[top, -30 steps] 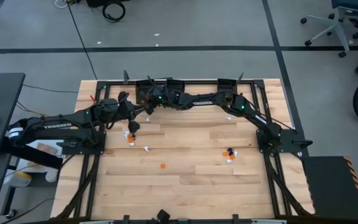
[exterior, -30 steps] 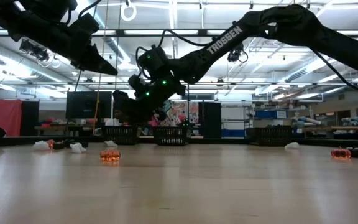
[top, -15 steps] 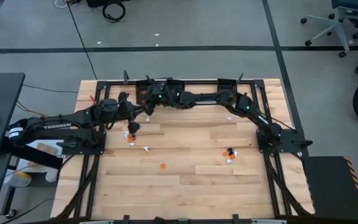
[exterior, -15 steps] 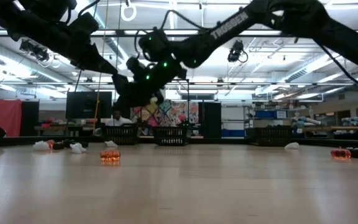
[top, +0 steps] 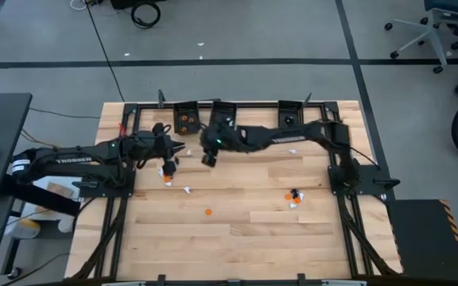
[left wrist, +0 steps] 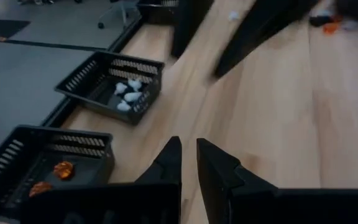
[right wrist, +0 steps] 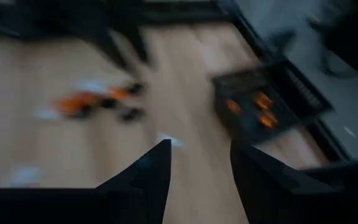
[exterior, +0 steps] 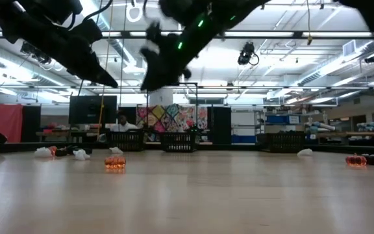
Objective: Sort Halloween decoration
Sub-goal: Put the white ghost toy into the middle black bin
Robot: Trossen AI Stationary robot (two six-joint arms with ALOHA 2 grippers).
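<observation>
The Halloween decoration lies scattered on the wooden table: a cluster of orange, white and black trinkets (top: pixel 167 171), a white one (top: pixel 188 189), an orange one (top: pixel 208 211) and another cluster (top: pixel 294 197). My left gripper (top: pixel 183 148) hovers above the table just beyond the first cluster. It is shut, and its wrist view (left wrist: pixel 188 149) shows nothing between the fingers. My right gripper (top: pixel 207 157) hangs open and empty in the air beside it, nearer the table's middle, with a clear gap in its wrist view (right wrist: pixel 197 152).
Three small black bins stand along the far edge. One holds orange trinkets (top: pixel 185 119), one holds white trinkets (left wrist: pixel 114 87), and the third (top: pixel 290 115) stands to the right. A lone white trinket (top: pixel 293 151) lies near the right arm. Black frame rails border the table.
My right gripper has drawn back from over the bin with orange trinkets. It has come toward the table's near edge and a little to the right, rising as it went. The trinkets on the table have stayed in place.
</observation>
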